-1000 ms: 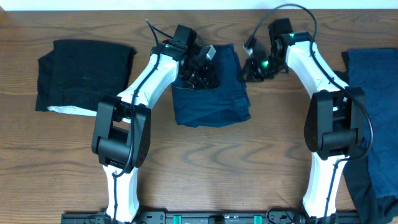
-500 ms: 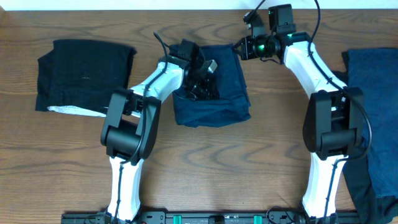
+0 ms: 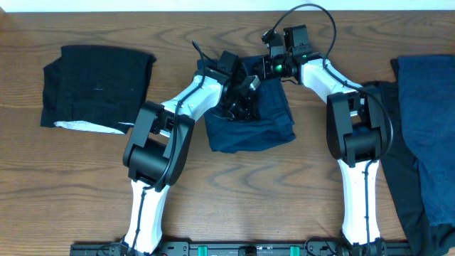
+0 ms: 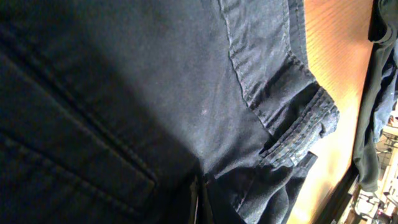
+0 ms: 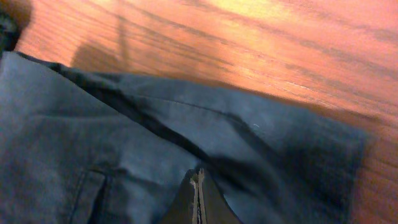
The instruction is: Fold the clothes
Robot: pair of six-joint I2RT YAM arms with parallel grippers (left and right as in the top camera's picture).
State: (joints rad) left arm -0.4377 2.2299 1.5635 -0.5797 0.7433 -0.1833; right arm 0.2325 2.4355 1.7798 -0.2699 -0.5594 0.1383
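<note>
A dark navy garment (image 3: 252, 128) lies crumpled in the middle of the table, and both arms meet over its far edge. My left gripper (image 3: 242, 96) is low on its upper middle. In the left wrist view the navy cloth (image 4: 155, 81) with its seams and hem fills the frame, and the left gripper (image 4: 198, 202) is shut with cloth bunched round the tips. My right gripper (image 3: 269, 69) is at the garment's far right corner. In its wrist view the right gripper (image 5: 199, 179) is shut, and a crease of the cloth (image 5: 112, 155) runs into the tips.
A folded black garment (image 3: 96, 85) with a white strip along its near edge lies at the far left. A pile of navy and black clothes (image 3: 426, 114) covers the right edge of the table. Bare wood (image 3: 249, 192) shows in front of the navy garment.
Both grippers have moved toward each other. The right swung left and nearer, the left moved right. The navy garment's far edge came nearer and the whole piece shifted slightly right and nearer.
</note>
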